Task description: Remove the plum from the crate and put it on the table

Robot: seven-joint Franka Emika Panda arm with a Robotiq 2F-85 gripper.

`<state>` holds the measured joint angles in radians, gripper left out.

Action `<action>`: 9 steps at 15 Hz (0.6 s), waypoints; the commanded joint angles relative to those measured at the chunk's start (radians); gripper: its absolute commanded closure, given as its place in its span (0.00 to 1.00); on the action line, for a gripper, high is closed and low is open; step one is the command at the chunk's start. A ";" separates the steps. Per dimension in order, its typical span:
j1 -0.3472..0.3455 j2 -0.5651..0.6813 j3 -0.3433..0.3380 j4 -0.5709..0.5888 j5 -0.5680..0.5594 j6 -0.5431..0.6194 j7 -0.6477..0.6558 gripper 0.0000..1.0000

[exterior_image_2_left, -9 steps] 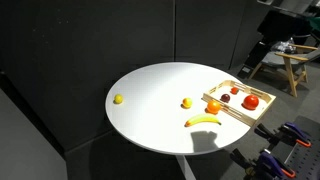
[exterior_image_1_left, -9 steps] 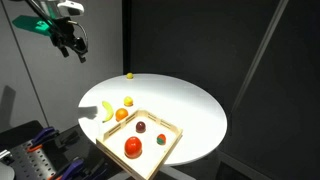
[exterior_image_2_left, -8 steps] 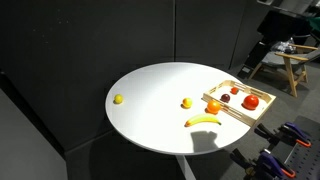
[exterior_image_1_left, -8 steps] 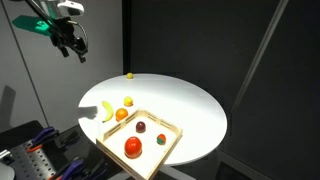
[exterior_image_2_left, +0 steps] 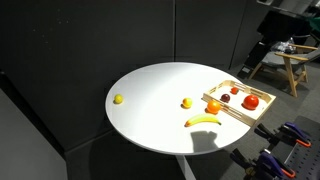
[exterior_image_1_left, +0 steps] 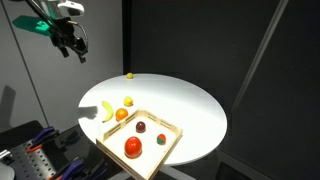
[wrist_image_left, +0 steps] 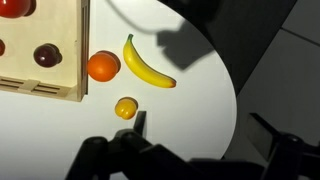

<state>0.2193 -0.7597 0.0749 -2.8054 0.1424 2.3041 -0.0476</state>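
The claw hangs high above and well off to the side of the tabletop, its fingers spread apart and holding nothing. The plum lies inside the crate, with a larger red fruit and a red ball with a green patch. In the wrist view, an orange sits just outside the crate wall, beside a banana.

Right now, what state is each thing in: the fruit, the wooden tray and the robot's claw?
Plum: lying inside the crate, not held.
Crate: flat on the table, holding three fruits.
Orange: on the table, just outside the crate.
Banana: lying on the table.
Gripper: open, empty, raised clear of the fruit.
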 commanded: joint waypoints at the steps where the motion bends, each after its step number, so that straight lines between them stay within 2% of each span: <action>1: -0.003 0.020 0.006 0.021 0.003 -0.004 0.010 0.00; 9: -0.032 0.142 0.031 0.136 -0.008 -0.036 0.084 0.00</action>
<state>0.2138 -0.6852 0.0829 -2.7409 0.1424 2.3030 -0.0085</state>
